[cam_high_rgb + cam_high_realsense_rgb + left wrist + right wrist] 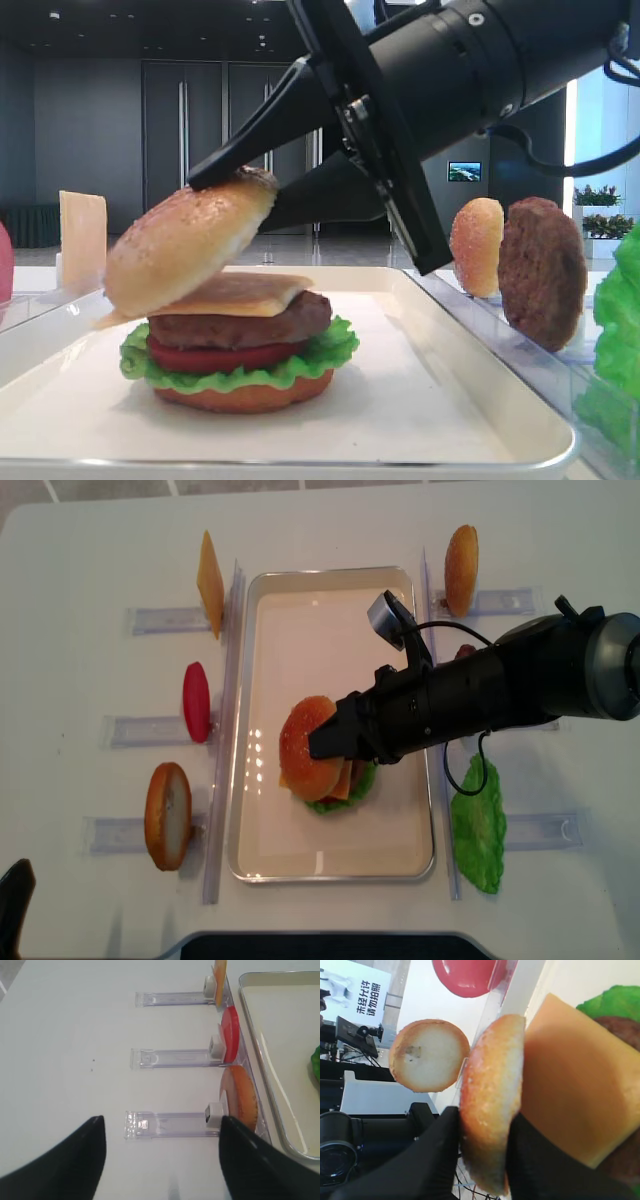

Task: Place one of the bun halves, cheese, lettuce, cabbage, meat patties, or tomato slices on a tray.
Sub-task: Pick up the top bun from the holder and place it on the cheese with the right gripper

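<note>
My right gripper (235,200) is shut on the rim of a seeded bun top (185,245). The bun top hangs tilted, its low left edge touching a cheese slice (240,293). The cheese lies on a stack of patty (240,325), tomato slice (220,357), lettuce (320,355) and bun bottom (245,397) in the white tray (330,610). In the right wrist view the black fingers (440,1145) pinch the bun top (490,1090) beside the cheese (570,1080). My left gripper (161,1125) stands open and empty over the table left of the tray.
Clear racks flank the tray. On the left stand a cheese slice (209,583), a tomato slice (196,701) and a bun half (167,815). On the right are a seeded bun half (461,556), a patty (542,272) and a lettuce leaf (478,825).
</note>
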Controlling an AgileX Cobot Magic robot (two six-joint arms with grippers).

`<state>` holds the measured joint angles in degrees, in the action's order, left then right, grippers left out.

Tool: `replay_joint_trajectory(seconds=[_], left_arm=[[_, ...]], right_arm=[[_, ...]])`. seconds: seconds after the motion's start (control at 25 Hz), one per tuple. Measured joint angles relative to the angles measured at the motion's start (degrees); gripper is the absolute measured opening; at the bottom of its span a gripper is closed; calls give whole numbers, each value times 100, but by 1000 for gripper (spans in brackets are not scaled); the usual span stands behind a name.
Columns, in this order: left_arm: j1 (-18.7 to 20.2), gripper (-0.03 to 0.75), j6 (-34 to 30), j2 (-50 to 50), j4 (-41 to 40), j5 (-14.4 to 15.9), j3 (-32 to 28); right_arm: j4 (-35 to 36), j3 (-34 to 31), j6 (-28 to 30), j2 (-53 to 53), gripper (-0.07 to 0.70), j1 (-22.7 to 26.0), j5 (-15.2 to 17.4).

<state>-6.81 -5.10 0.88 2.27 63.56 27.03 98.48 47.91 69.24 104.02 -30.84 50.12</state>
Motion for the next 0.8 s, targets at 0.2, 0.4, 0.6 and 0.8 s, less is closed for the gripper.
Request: replay_joint_trajectory(seconds=[0.2, 0.4, 0.6, 0.8], left_arm=[[0, 534, 0, 0, 0, 0, 0], [0, 534, 0, 0, 0, 0, 0], [0, 534, 0, 0, 0, 0, 0], [0, 534, 0, 0, 0, 0, 0]], right_arm=[[-130, 0, -40, 0, 262, 0, -148], [-231, 0, -51, 0, 398, 41, -372], [-397, 0, -51, -176, 437, 52, -539], [-908, 0, -113, -697, 477, 61, -1186]])
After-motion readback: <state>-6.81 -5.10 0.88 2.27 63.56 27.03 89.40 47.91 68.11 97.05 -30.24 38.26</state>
